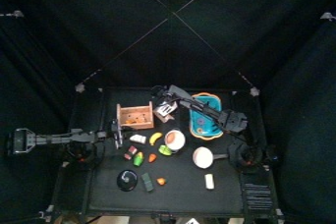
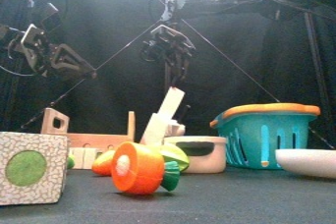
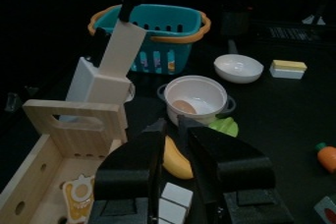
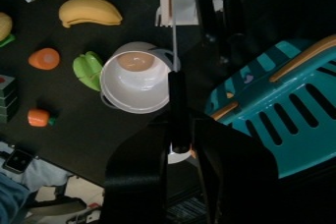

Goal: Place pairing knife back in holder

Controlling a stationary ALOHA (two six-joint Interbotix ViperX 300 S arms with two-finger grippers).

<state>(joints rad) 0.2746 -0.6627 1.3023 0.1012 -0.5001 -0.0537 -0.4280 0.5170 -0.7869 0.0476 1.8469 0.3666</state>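
Note:
The holder [image 1: 133,118] is a white block left of the table's middle, also in the front view [image 2: 94,140] and the left wrist view [image 3: 59,154]. One broad white blade sticks up from it. My right gripper [image 1: 167,98] hangs high above the holder's right end [image 2: 170,63]. In the right wrist view the pairing knife [image 4: 171,41] shows edge-on as a thin line running out from between the jaws of the right gripper [image 4: 176,135]. My left gripper [image 1: 84,147] rests at the table's left edge and faces the holder [image 3: 174,135].
A blue slatted basket [image 1: 205,122] stands right of the holder. A white pot [image 4: 136,76], a banana [image 4: 89,12], a white bowl [image 1: 205,156] and other toy foods lie in front. A white cube [image 2: 29,167] and an orange toy [image 2: 136,167] sit at the front edge.

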